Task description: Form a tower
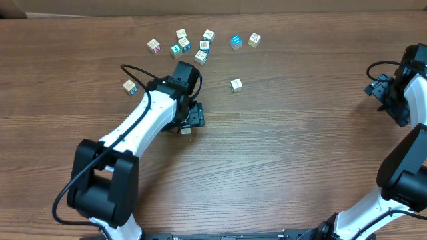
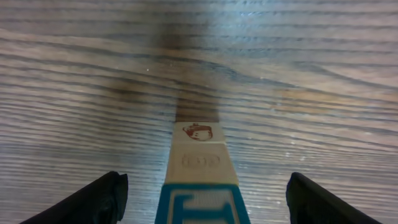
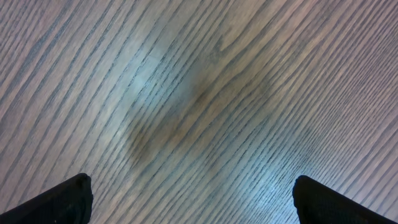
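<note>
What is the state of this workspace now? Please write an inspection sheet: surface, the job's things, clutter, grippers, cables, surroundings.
Surface: brown wood-grain table, bare in the right wrist view.
Job's things: narrow tower of small pale wooden cubes, upright, three printed faces showing in the left wrist view.
Clutter: loose printed wooden cubes scattered at the far side; lone cube nearer the middle; another cube beside the left arm.
Grippers: left gripper open around the tower, fingers apart from it; right gripper open, holding nothing.
Cables: black cable looping over the left arm; second black cable by the right arm.
Surroundings: tan strip beyond the far edge; nothing else seen.
</note>
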### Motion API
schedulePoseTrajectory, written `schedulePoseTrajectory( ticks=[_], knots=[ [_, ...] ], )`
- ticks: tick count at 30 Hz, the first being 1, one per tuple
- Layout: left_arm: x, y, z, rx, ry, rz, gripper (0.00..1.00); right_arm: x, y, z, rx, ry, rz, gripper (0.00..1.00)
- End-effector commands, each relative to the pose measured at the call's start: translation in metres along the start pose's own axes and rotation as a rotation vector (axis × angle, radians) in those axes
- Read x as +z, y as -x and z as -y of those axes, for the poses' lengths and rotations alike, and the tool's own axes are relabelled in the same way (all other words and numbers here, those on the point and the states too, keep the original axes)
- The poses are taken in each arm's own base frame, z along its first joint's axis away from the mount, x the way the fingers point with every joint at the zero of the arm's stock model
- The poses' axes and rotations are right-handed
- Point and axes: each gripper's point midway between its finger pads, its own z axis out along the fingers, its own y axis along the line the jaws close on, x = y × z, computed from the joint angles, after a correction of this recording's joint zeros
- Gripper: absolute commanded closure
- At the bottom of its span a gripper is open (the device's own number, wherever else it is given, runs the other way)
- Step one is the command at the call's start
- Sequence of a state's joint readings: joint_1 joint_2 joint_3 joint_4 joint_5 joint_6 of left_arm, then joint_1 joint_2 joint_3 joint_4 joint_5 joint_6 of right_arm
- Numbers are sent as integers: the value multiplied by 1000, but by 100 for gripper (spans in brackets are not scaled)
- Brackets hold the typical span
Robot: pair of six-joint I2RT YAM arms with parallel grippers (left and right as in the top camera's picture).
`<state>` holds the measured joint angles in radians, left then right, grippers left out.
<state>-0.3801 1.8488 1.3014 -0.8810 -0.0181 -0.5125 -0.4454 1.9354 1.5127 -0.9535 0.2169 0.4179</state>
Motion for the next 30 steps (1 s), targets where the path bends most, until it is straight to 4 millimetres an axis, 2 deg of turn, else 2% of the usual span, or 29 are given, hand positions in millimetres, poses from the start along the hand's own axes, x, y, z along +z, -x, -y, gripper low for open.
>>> schedulePoseTrajectory(
  ticks=[1,13,16,30],
  knots=[
    [12,-7,-1,49,15,-33,23,-14,12,0,10,16,46,0],
    [12,-5,-1,55,26,-17,28,-14,12,0,10,16,46,0],
    [12,-3,1,83,22,-7,35,-14,12,0,10,16,46,0],
    [13,-4,0,83,26,-13,36,-14,12,0,10,16,46,0]
  ],
)
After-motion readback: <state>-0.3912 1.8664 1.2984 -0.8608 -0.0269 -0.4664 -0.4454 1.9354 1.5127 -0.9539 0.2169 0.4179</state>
